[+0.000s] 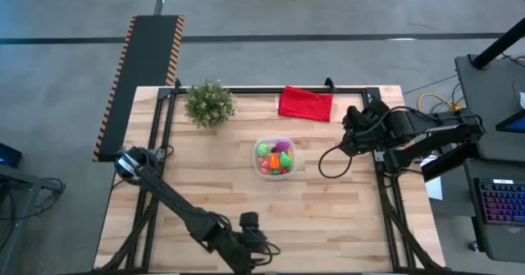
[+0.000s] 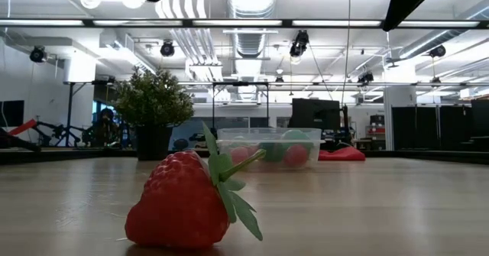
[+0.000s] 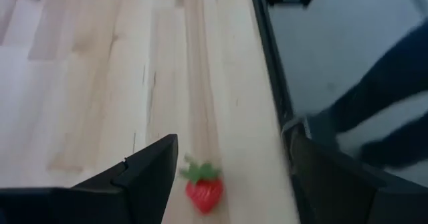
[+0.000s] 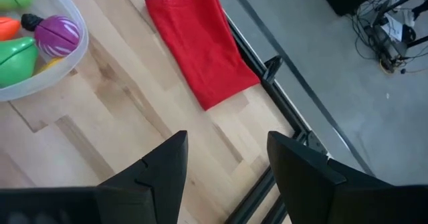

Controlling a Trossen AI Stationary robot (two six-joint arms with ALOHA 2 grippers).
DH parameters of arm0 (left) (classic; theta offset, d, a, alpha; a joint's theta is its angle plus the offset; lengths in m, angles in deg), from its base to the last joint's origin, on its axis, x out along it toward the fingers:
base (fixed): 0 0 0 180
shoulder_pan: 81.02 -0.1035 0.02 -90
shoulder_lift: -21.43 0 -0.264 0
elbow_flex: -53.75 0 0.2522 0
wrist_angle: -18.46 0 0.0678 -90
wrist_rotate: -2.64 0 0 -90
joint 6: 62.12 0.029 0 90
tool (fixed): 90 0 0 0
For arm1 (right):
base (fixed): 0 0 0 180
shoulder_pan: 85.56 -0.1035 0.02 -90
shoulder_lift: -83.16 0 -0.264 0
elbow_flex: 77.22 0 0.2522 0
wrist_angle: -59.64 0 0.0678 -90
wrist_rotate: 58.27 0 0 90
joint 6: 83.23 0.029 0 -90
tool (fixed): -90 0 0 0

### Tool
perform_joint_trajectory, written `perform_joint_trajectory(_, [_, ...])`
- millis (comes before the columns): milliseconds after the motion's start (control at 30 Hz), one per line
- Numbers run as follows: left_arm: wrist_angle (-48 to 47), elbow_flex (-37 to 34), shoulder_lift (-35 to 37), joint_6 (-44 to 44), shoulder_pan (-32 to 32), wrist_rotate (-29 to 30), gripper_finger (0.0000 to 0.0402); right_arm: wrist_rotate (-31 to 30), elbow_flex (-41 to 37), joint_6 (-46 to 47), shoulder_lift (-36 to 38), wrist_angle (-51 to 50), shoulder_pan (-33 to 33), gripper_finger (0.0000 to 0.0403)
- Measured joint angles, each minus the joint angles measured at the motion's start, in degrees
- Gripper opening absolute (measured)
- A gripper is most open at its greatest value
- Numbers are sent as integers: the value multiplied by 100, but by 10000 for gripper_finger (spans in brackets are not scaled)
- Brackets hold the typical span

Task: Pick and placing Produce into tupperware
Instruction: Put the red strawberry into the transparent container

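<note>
A: Where does the produce stand?

B: Most of it sits inside the tupperware point(image 1: 274, 157) at the middle of the desk point(image 1: 344, 217): a purple piece point(image 4: 59, 34), green and orange ones beside it. One strawberry point(image 3: 202, 188) is left out, lying on its side well apart from the tupperware, near the desk's front edge.

A: So that's why the left gripper point(image 3: 227, 177) is down there?

B: I'd judge so. It hangs over the strawberry with its jaws spread wide and nothing between them, the berry showing in the gap. That reads as lining up for a pick, not yet a grip.

A: And the right gripper point(image 4: 224, 160)?

B: Parked off to the far side of the tupperware, near the red cloth point(image 1: 306, 103), jaws apart and holding nothing. It looks kept clear so the tupperware's mouth stays free.

A: Anything else close by?

B: A potted plant point(image 1: 209, 103) beyond the tupperware, at the back edge, out of the way.
</note>
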Motion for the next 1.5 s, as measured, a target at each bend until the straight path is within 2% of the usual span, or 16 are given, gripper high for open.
perform_joint_trajectory(133, [-285, -14, 0, -311, 37, -49, 276, 2, 0, 0, -2, 2, 0, 199])
perform_joint_trajectory(333, [193, -14, 0, -689, 13, -35, 276, 199, 0, 10, -4, 4, 0, 199])
perform_joint_trajectory(500, [571, -15, 0, -516, -81, -46, 276, 260, 0, 66, -4, 4, 0, 199])
perform_joint_trajectory(667, [373, -38, 0, 571, -125, -173, 276, 421, 0, 572, -4, 2, 0, 199])
perform_joint_trajectory(800, [369, -20, 31, 197, -124, -182, 276, 581, 0, 838, -2, 0, 0, 199])
perform_joint_trajectory(1033, [374, -121, 46, -202, -126, -882, 276, 728, 0, 1157, -2, -2, 0, 199])
perform_joint_trajectory(1233, [483, -372, 48, -152, -124, -877, 276, 750, 0, 1204, -2, 1, 0, 199])
perform_joint_trajectory(1400, [498, -549, 53, -129, -53, -477, 276, 750, 0, 1204, -2, 4, 0, 199])
perform_joint_trajectory(1500, [481, -595, 55, 3, -47, -436, 276, 750, 0, 1204, -2, 7, 0, 199])
